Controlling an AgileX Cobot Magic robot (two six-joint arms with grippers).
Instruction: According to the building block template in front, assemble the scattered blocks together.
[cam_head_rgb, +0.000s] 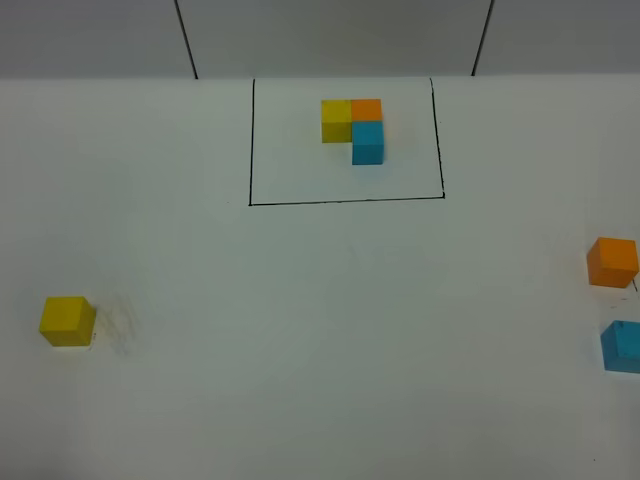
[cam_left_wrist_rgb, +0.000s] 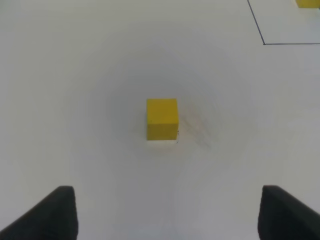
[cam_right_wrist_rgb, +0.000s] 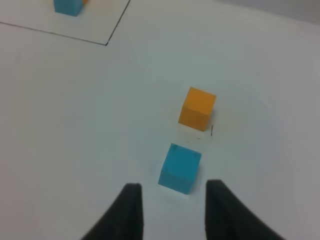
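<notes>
The building block template (cam_head_rgb: 352, 128) is an L of yellow, orange and blue cubes inside a thin black rectangle (cam_head_rgb: 345, 201) at the back centre. The scattered yellow cube (cam_head_rgb: 66, 320) sits at the far left; in the left wrist view it (cam_left_wrist_rgb: 162, 118) lies ahead of my open, empty left gripper (cam_left_wrist_rgb: 167, 215). The scattered orange cube (cam_head_rgb: 612, 262) and blue cube (cam_head_rgb: 622, 346) sit at the right edge. In the right wrist view my open right gripper (cam_right_wrist_rgb: 172, 210) is just behind the blue cube (cam_right_wrist_rgb: 180, 167), with the orange cube (cam_right_wrist_rgb: 197, 108) beyond. Neither gripper shows in the exterior view.
The white table (cam_head_rgb: 320, 350) runs back to a grey wall with two black vertical lines (cam_head_rgb: 186, 40). A faint grey smudge (cam_head_rgb: 120, 328) marks the surface beside the yellow cube. The blue cube is cut by the exterior view's right border.
</notes>
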